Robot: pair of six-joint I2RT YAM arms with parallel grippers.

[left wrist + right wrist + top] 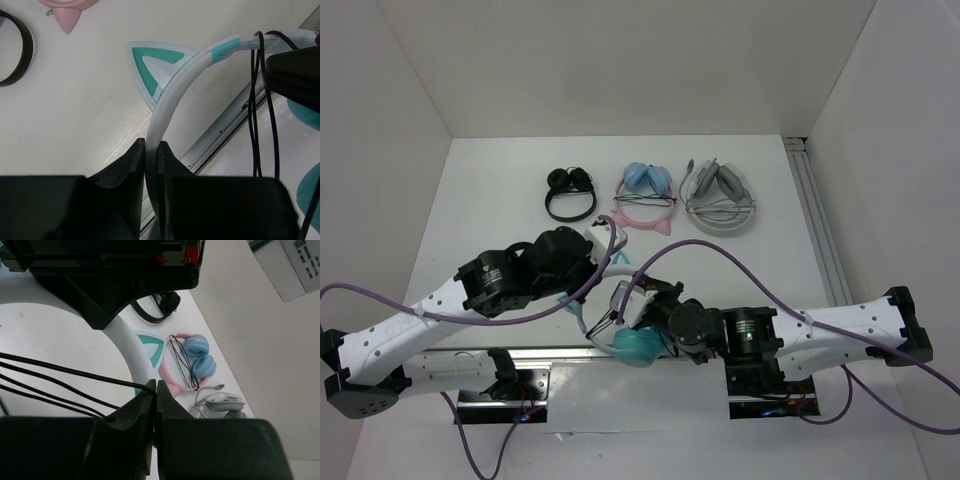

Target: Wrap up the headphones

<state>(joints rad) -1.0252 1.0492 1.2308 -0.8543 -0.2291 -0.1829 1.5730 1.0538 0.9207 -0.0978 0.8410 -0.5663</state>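
Seemingly, right gripper (155, 386) pinches headphones' (129, 352) cable (75, 373).

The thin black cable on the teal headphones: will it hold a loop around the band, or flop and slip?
Probably floppy: the cable hangs in loose, uneven strands from the headband. Likely light and slippery, being thin; the right tool pinches a strand, so tension there may hold loops.

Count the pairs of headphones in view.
4. Black pair, pink pair and grey pair in a row at the table's back; teal pair near the front, its headband in the left gripper. None seems hidden.
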